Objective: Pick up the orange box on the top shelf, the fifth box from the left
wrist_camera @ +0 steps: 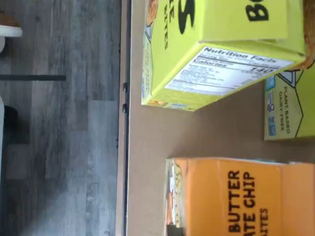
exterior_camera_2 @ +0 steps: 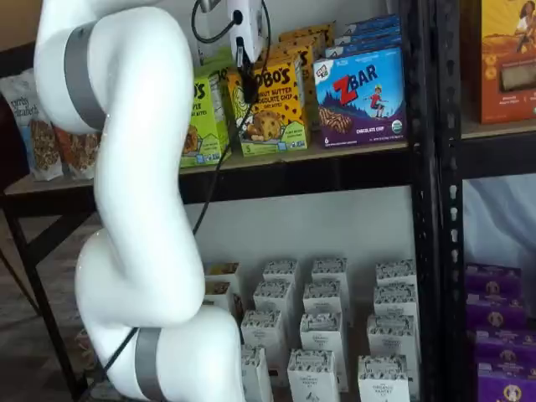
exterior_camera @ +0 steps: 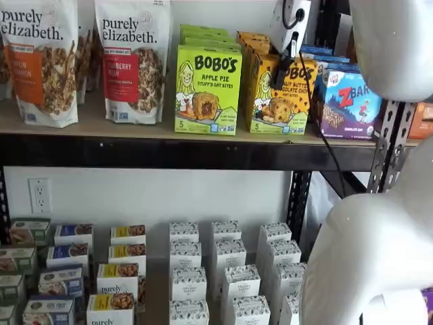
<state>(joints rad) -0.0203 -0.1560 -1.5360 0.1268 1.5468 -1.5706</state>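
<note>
- One orange box (exterior_camera: 279, 95) on the top shelf (exterior_camera: 169, 150), just right of the lime-green box (exterior_camera: 207, 88).
- Tool (exterior_camera: 282, 73) at its top-front edge; I cannot tell its spread.
- I judge it light, stiff, crushable card: hold the side panels.

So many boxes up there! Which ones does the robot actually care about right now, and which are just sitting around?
Part of the job:
- the orange box
- the top shelf it stands on
- the gripper, hanging in front of that box; whether it is open cannot be told

Just sitting around:
- the lime-green Apple Pie box
- the Zbar box
- the granola bags
- the small white boxes lower down
</note>
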